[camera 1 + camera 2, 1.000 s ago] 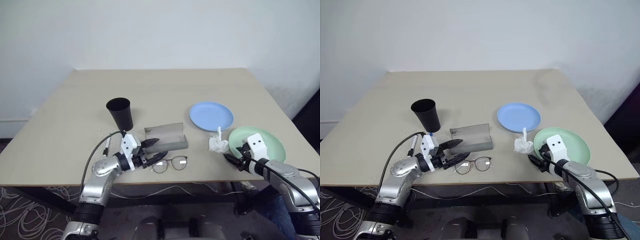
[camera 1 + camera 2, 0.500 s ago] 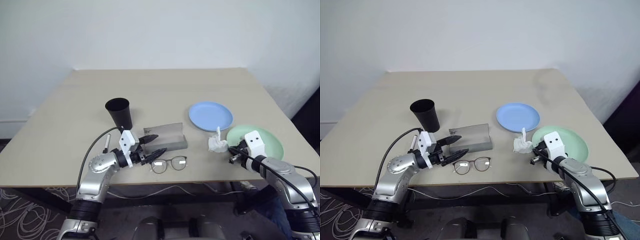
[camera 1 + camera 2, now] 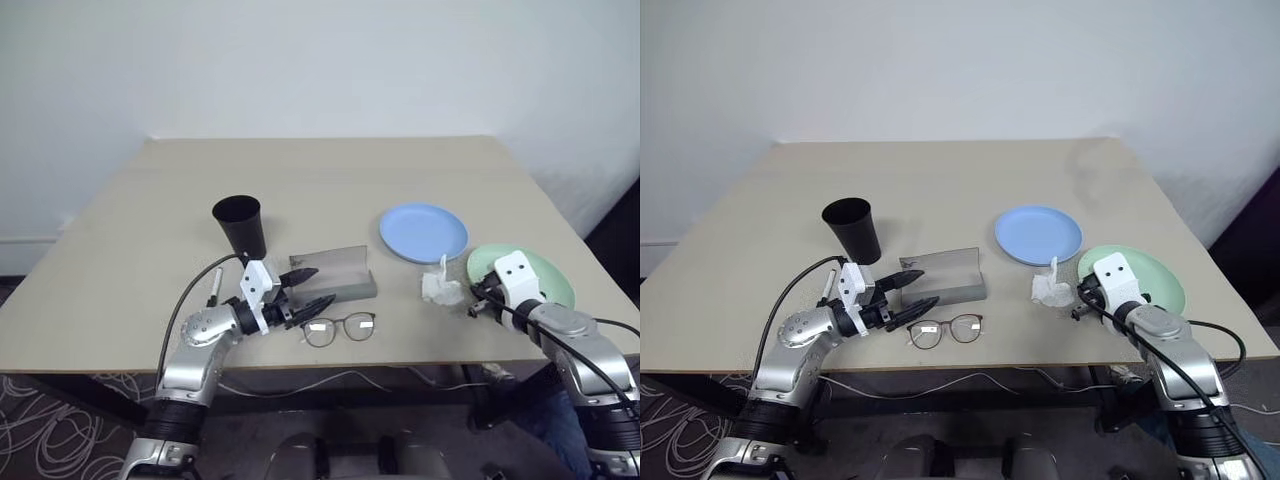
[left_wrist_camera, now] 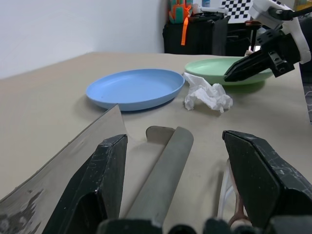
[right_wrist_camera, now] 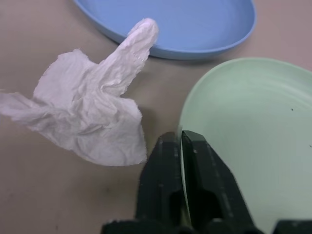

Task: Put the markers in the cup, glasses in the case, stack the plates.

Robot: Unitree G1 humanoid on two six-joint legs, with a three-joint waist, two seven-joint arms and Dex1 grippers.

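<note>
Looking down over your table (image 3: 330,175), you have the right gripper (image 5: 181,146) pinched shut on the near-left rim of the mint green plate (image 3: 545,275), its two black fingers closed with the plate's edge between them, as your right wrist view shows plainly. That green plate sits at the near right of the table, and a crumpled white tissue (image 3: 441,288) lies just beside it on its left, close to the closed fingers but apart from them. Just beyond the tissue and the green plate you see the light blue plate (image 3: 423,232), lying flat on its own and not stacked. Your left gripper (image 3: 308,288) hangs with its jaws spread wide and nothing between them, pointing level toward the right, just at the left end of the grey glasses case (image 3: 335,272). The case lies open near the middle of the table, its lid tipped up toward the far side. The wire-rimmed glasses (image 3: 339,328) rest on the tabletop just in front of the case, near the table's near edge and beside your left fingertips, not inside the case. The black cup (image 3: 241,227) stands upright to the far left of the case. A marker (image 3: 213,289) lies on the table behind your left forearm, partly hidden by it, near the foot of the cup and not in it.
</note>
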